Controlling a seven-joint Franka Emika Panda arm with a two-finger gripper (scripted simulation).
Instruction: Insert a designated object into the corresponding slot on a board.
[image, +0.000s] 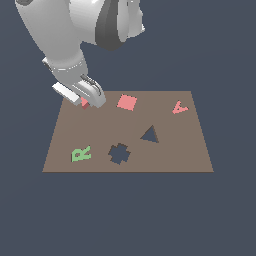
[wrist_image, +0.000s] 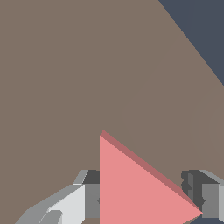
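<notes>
Fingers (wrist_image: 144, 201) straddle the red triangle (wrist_image: 135, 188), apparently gripping it for lifting; triangular slot (image: 149, 135) sits well apart.

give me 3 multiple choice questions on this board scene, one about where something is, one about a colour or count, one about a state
1. Where on the board is the red triangular block?
A. near the far corner at the exterior view's left
B. in the triangle cutout
C. beside the letter A

2. How many dark cutouts show on the board?
A. one
B. two
C. four

3. What is the state of the triangle cutout?
A. filled by the block
B. covered by the square
C. empty

Answers:
1. A: the block sits under the tool at that corner, far from the cutout.
2. B: only the triangle cutout and the cross cutout show.
3. C: it shows dark, with nothing in it; in the wrist view the block sits between the tool's fingers.
</notes>
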